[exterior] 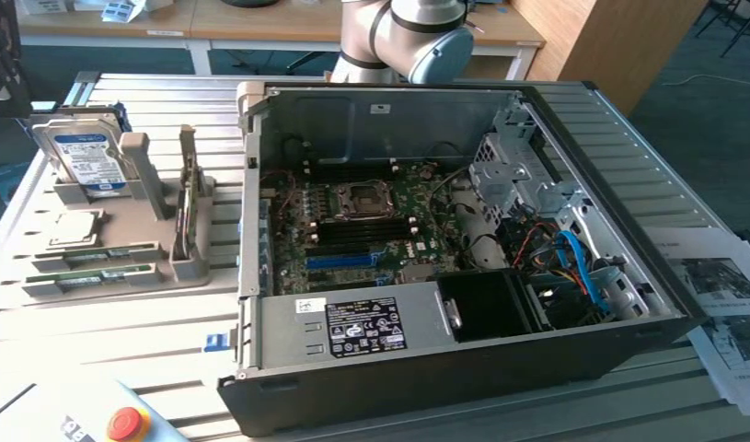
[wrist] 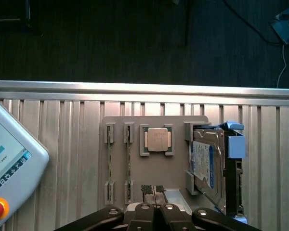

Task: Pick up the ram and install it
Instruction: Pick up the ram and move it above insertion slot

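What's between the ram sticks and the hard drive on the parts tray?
A CPU, in its square pocket, between the ram sticks and the hard drive. Shows in the wrist view.

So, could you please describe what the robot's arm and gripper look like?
The arm is made of rounded silver-grey segments, with a pale blue cap on one joint. The gripper is black, built of angled link bars joined by round silver pins, and its narrow tips carry ridged pads.
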Controlling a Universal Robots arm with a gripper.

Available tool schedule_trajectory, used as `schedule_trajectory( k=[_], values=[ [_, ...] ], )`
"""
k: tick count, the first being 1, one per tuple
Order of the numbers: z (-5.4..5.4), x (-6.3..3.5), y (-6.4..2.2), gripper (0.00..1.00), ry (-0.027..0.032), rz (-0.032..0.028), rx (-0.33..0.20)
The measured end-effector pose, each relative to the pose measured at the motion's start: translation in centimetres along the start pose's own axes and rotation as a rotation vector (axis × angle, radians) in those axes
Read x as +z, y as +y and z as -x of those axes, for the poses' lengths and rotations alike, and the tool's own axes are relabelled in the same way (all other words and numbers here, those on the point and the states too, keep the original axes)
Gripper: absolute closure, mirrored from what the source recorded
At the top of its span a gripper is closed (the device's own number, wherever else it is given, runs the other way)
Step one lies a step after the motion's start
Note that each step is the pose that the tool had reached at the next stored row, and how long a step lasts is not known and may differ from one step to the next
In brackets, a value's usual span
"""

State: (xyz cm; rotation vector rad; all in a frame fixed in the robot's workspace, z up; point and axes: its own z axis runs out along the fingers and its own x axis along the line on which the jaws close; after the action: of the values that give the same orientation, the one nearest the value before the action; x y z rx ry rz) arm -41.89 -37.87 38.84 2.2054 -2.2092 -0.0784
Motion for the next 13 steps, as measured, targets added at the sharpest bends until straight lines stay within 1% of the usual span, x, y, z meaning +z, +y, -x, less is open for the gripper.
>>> schedule_trajectory(
  k=[8,13],
  values=[
    [0.0,0.0,0.0,0.9,0.0003,0.0001,-0.001],
    [0.0,0.0,0.0,0.9,0.004,0.0002,-0.007]
  ],
)
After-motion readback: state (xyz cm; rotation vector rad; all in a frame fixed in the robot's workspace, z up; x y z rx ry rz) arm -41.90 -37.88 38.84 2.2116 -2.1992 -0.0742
